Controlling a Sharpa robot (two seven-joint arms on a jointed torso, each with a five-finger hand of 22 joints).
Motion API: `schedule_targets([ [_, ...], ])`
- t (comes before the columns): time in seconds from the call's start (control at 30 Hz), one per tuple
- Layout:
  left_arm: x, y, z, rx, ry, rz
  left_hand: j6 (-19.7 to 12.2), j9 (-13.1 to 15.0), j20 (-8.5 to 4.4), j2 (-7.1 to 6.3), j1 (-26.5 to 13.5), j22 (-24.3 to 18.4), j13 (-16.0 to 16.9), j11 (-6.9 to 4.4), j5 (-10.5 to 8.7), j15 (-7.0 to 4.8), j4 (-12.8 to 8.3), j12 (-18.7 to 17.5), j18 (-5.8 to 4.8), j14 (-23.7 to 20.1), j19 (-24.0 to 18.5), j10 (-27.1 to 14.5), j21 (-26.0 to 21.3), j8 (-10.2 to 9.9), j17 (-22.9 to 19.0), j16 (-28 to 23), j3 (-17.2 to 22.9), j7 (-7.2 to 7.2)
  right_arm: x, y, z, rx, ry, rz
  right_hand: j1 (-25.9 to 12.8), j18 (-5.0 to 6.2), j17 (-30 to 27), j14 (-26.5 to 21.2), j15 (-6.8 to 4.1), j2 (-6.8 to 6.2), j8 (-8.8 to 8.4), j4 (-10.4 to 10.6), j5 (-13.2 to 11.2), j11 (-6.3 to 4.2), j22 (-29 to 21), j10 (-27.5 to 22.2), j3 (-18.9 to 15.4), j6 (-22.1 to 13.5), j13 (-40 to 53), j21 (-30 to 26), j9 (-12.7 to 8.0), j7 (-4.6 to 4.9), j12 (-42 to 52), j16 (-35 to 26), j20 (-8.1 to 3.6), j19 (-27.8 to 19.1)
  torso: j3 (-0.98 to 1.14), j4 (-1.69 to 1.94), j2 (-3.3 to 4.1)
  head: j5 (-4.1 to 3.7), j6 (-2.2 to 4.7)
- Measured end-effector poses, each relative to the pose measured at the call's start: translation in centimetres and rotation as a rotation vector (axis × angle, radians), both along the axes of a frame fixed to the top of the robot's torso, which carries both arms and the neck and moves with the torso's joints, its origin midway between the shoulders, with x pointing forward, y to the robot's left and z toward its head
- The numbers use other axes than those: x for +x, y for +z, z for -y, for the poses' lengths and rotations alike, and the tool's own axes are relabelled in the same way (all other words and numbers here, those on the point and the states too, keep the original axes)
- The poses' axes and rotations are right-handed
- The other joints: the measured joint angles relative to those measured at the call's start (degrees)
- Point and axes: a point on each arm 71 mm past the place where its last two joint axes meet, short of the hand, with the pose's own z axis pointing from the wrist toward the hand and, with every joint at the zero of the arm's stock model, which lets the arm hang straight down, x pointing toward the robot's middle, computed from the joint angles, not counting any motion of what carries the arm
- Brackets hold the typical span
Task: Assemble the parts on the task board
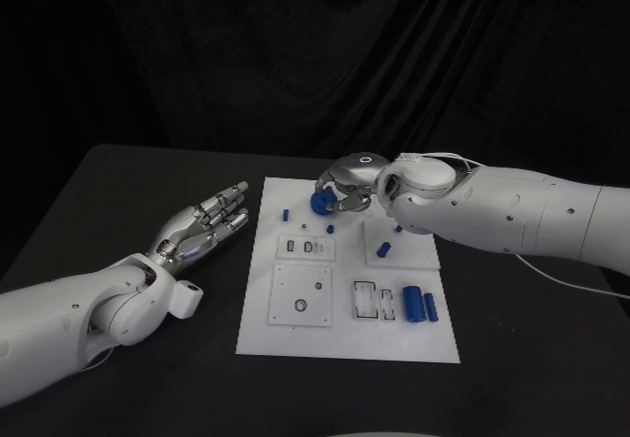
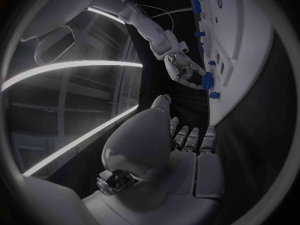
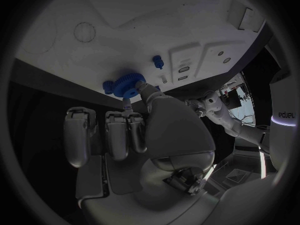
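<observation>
The right hand (image 1: 348,191) pinches a blue gear (image 3: 128,85) at the task board's (image 1: 344,341) far edge, hiding its seat; the left hand (image 1: 204,228) hovers spread above the black table (image 1: 118,191).

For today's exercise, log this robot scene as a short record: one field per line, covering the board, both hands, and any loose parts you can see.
surface: black table
task board: white plate in the middle of the table
right hand: right hand at the board's far edge, holding a blue gear
left hand: left hand beside the board, fingers apart, holding nothing
loose parts: two blue cylinders lying side by side on the board's right side
</observation>
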Motion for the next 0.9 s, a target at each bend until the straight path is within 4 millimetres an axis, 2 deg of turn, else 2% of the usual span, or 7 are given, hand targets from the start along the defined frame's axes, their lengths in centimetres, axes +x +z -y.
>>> schedule_targets([
  [0.5, 0.01, -0.01, 0.02, -0.001, -0.002, -0.001, 0.0, 0.0, 0.0, 0.0, 0.0, 0.05, 0.0, 0.0, 0.0, 0.0, 0.0, 0.0, 0.0, 0.0, 0.0, 0.0, 0.0, 0.0, -0.05, 0.0, 0.0, 0.0, 0.17, -0.11, 0.27, -0.013, -0.01, -0.013, 0.49, 0.0, 0.0, 0.0, 0.0, 0.14, -0.78, -0.16, 0.0, 0.0, -0.01, 0.0, 1.25, -0.04, -0.01, -1.27, -1.4, -0.01, 0.0, 0.0, 0.0, 0.0, -0.03, -0.01, -0.01, 0.03, -0.16],
  [0.63, 0.02, -0.01, 0.01, -0.001, -0.002, -0.001, 0.21, 0.0, 0.13, 0.0, 0.0, 0.05, 0.0, 0.0, 0.0, 0.18, -0.15, 0.0, 0.0, -0.18, 0.13, 0.0, 0.0, 0.0, -0.05, 0.0, 0.15, 0.2, 0.16, -0.11, 0.27, -0.014, -0.01, -0.013, 0.4, 0.0, 0.0, 0.0, 0.0, 0.23, -1.01, -0.47, 0.0, 0.0, -0.01, 0.0, 1.57, -1.27, -0.01, -1.7, -2.11, -0.25, 0.0, 0.0, 0.0, 0.0, -0.03, -0.01, -0.01, 0.03, -0.26],
  [0.83, 0.02, -0.02, 0.0, 0.0, -0.002, -0.001, 0.21, 0.0, 0.21, 0.0, 0.0, 0.05, 0.0, 0.0, 0.0, 0.21, -0.16, 0.0, 0.0, -0.21, 0.21, 0.0, 0.0, 0.0, -0.04, 0.0, 0.16, 0.21, 0.15, -0.13, 0.3, -0.015, -0.011, -0.015, 0.22, 0.0, 0.0, -0.24, -0.24, 0.4, -1.0, -0.99, 0.0, -0.28, -0.01, -0.19, 2.08, -4.74, -0.02, -2.2, -4.12, -0.65, 0.0, 0.0, 0.0, 0.0, 0.0, -0.04, 0.01, 0.19, -0.29],
  [0.9, 0.03, -0.02, 0.0, 0.0, -0.002, -0.001, 0.41, 0.04, 0.41, 0.0, 0.0, 0.05, 0.0, 0.0, 0.0, 0.43, -0.16, 0.0, 0.0, 0.01, 0.01, 0.0, 0.0, 0.0, -0.04, 0.0, 0.16, 0.41, 0.14, -0.14, 0.32, -0.015, -0.011, -0.015, 0.22, 0.0, 0.0, -0.17, -0.62, 0.4, -1.47, -1.46, 0.0, -1.05, -0.02, 0.0, 2.55, -10.54, -0.02, -2.67, -7.39, -1.32, 0.0, 0.0, -0.52, 0.07, 0.01, -0.04, 0.02, 0.19, -0.27],
])
